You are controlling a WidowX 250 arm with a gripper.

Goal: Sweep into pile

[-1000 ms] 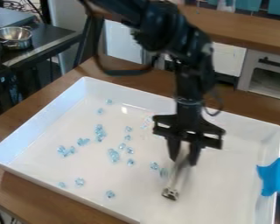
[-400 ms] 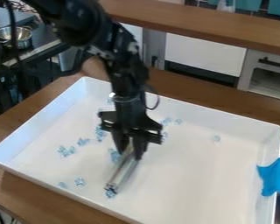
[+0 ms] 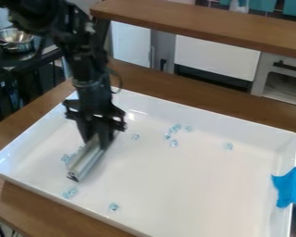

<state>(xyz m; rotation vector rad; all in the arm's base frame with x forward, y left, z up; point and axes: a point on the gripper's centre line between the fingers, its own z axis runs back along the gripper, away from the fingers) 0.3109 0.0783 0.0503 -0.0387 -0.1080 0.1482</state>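
The bar (image 3: 85, 162) was at the left of the frame, over the tray (image 3: 194, 185), with the gripper (image 3: 96, 140) at its upper end. The fingers stood apart only by the bar's thickness and were closed on it.

The bar looked stiff and smooth, with a metallic shine, and was probably light enough to lift easily. Its sleek sides could slip or twist under a sideways push, so a firm pinch squarely across the upper end seemed the right hold, leaving the rest free to sweep. It did not look fragile, and it would likely push without bending.

The beads (image 3: 174, 129) looked like small, hard, clear blue bits, light and apt to skid on the tray's glossy floor; a low, slow stroke would probably gather them best, as a fast one might scatter them. They were better swept than pinched one by one.

The bar's long axis ran slantwise, from the gripper down to the lower left, where its free end pointed towards the tray's near left side. Whether that end touched the floor could not be told. Some beads lay beside the bar's left side, others below its free end, and a loose group near the centre of the frame.
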